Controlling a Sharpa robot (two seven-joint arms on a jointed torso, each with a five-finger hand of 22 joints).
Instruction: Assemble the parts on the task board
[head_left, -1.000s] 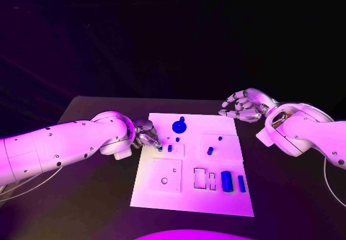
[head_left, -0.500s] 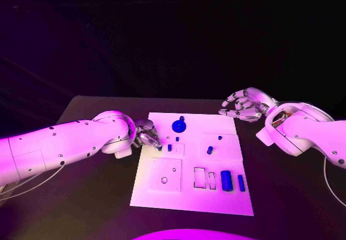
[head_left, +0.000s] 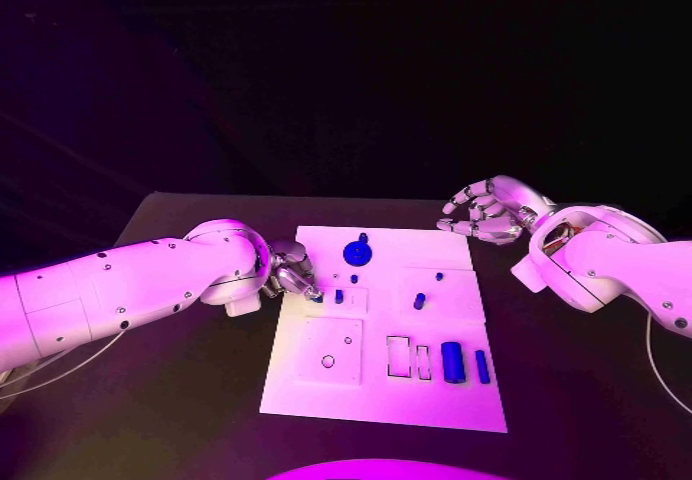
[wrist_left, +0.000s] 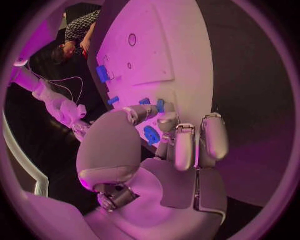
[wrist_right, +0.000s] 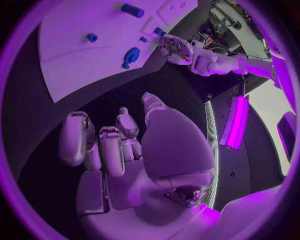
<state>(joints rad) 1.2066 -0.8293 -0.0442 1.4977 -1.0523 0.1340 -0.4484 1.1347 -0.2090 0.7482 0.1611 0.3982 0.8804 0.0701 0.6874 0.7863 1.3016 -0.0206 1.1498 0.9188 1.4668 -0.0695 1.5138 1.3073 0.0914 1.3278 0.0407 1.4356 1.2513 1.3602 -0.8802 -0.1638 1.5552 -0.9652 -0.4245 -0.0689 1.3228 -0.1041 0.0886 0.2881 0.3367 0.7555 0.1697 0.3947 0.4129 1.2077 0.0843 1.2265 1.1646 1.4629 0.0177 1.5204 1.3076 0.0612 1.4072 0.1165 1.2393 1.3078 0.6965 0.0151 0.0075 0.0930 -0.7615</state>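
Observation:
The white task board (head_left: 378, 395) lies in the middle of the table. My left hand (head_left: 291, 271) rests at the board's left edge and pinches a small blue part (head_left: 319, 296) between thumb and a finger; the left wrist view shows that part (wrist_left: 160, 105) at my fingertips (wrist_left: 167, 120). A small blue peg (head_left: 339, 296) stands just right of it. Beyond them lies a round blue part with a knob (head_left: 358, 251). My right hand (head_left: 483, 212) hangs off the board's far right corner, fingers curled in, holding nothing (wrist_right: 119, 145).
Another blue peg (head_left: 420, 300) stands mid-board. A blue cylinder (head_left: 453, 362) and a thin blue bar (head_left: 483, 367) lie toward the near right, beside two narrow slots (head_left: 400, 357). A square plate with a hole (head_left: 330, 350) sits near left. Dark table surrounds the board.

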